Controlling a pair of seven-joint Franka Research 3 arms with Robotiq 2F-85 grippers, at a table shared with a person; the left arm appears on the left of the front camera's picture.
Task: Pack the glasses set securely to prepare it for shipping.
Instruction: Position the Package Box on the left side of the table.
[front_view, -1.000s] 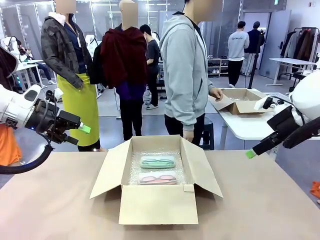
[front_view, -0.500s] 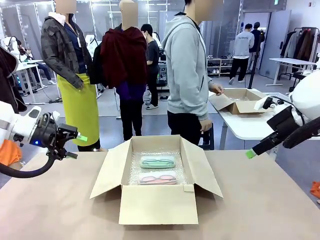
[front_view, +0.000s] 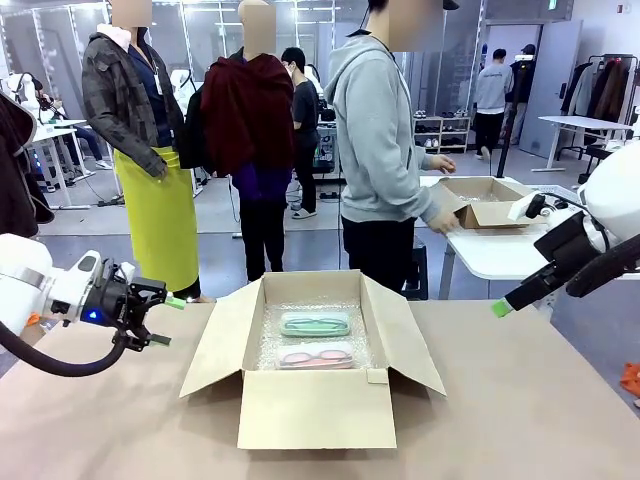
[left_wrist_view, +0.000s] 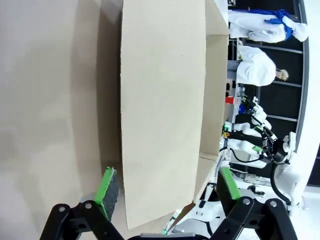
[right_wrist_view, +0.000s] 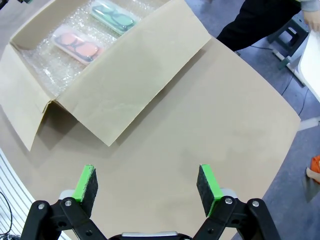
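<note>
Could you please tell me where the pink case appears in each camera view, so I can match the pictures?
Front view: pink case lies low in the middle, inside the open box, nearer the camera than the green case.
Left wrist view: not in it; the box's flap hides the inside.
Right wrist view: pink case is at upper left, on bubble wrap.
Shared landmark: the box, in all three views.

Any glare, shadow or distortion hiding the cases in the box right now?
Front view: even light, mint case and pink case sharp on the bubble wrap, with faint sparkle. Right wrist view: wide-angle bending of the table edge, both cases clear. Left wrist view: rolled sideways, the box flap casts a shadow and blocks the interior.
</note>
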